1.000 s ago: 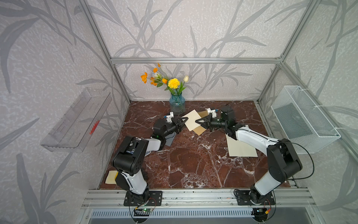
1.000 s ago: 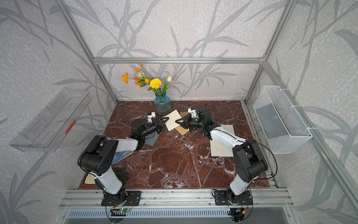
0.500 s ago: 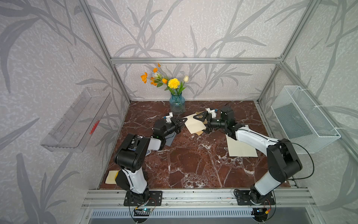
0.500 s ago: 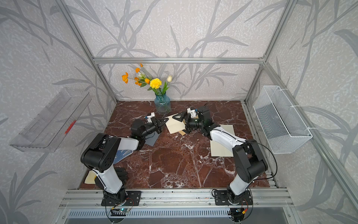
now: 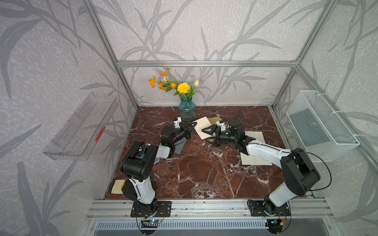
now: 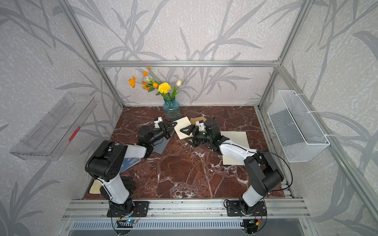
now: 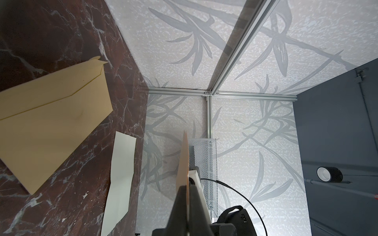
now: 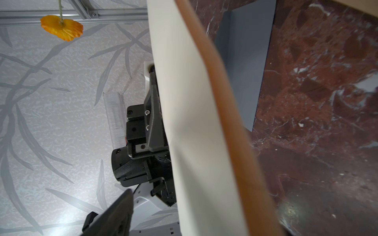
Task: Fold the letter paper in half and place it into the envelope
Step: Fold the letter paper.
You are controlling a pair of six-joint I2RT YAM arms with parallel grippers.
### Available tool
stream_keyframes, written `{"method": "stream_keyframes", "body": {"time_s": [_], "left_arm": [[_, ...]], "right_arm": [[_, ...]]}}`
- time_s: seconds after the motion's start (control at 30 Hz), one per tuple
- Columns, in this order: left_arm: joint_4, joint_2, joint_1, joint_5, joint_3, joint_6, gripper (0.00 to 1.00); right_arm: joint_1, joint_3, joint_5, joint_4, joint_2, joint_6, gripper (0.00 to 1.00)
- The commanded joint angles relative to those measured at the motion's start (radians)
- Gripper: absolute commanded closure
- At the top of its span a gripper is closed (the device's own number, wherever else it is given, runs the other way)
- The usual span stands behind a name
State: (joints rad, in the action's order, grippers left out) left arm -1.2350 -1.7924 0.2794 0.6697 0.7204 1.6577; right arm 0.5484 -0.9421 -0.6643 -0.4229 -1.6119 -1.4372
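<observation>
cream folded paper (image 5: 201,127) raised, tilted; tan envelope (image 7: 51,126) flat on marble just beside.

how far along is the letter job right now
Done: the letter paper is lifted off the table, pinched at one edge by the shut left tool. In hand: the right tool stands open at its other edge; whether a fold is made I cannot tell. Left: the envelope lies on the table, the paper outside it, so insertion remains.
</observation>
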Motion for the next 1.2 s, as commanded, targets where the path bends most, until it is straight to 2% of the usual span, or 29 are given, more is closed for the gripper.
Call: {"method": "stream_keyframes", "body": {"time_s": [0.0,0.17,0.27,0.33,0.4,0.5,0.57,0.83,1.0,1.17], "left_arm": [[-0.058,0.002,-0.003,-0.007,0.014,0.004,1.0],[-0.056,0.011,-0.002,-0.004,-0.006,0.001,1.0],[-0.061,0.01,-0.003,0.004,-0.008,0.004,1.0],[-0.062,0.008,-0.003,0.012,-0.005,0.007,0.97],[-0.057,0.007,-0.003,0.02,0.0,0.007,0.85],[-0.048,0.001,-0.006,0.034,0.005,0.007,0.6],[-0.046,-0.006,-0.011,0.044,0.006,0.012,0.56],[-0.067,-0.019,-0.017,0.029,-0.005,0.014,0.61],[-0.077,-0.024,-0.017,0.023,-0.003,0.015,0.8],[-0.087,-0.021,-0.012,0.024,-0.014,0.019,0.91]], "right_arm": [[0.003,-0.005,0.062,-0.041,0.051,-0.008,0.48],[0.004,-0.052,0.05,-0.002,0.036,0.021,0.84],[0.003,-0.072,0.045,0.023,0.028,0.037,1.0],[0.004,-0.083,0.038,0.039,0.022,0.049,1.0],[0.004,-0.097,0.025,0.053,0.016,0.065,1.0],[0.004,-0.126,0.004,0.108,0.015,0.112,1.0],[0.003,-0.139,-0.004,0.136,0.02,0.137,1.0],[0.004,-0.143,-0.025,0.217,0.054,0.187,1.0],[0.003,-0.124,-0.03,0.218,0.064,0.191,1.0],[0.004,-0.14,-0.034,0.212,0.051,0.191,1.0]]}}
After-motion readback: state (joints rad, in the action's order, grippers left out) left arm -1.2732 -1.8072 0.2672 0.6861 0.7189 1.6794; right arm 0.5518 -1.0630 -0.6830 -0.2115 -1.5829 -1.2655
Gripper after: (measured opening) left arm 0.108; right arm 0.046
